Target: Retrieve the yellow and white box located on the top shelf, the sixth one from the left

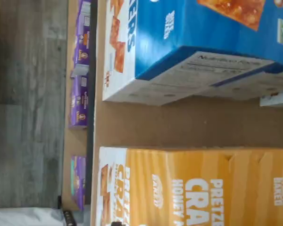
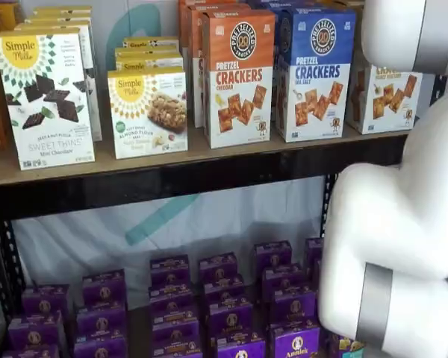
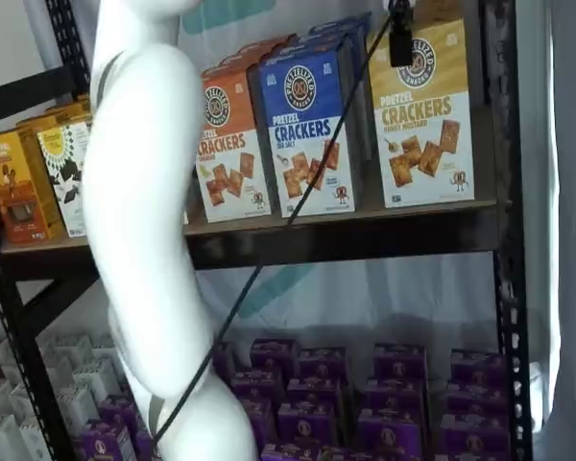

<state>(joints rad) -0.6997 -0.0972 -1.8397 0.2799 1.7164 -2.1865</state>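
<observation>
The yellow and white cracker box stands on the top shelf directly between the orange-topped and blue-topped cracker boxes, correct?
Not quite. The yellow and white cracker box is on the top shelf, but it stands at the end of the row, beside the blue-topped box only. The blue-topped box is the one next to the orange-topped box, as a shelf view shows.

Grey wood-plank floor (image 1: 28, 94) (worn-looking), pale sheet (image 2: 209, 224) behind black shelving uprights (image 3: 504, 192).

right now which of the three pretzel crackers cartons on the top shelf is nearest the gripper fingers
The yellow and white box, rightmost of the three. The gripper hangs right before its top, while the blue and orange cartons stand further left.
</observation>
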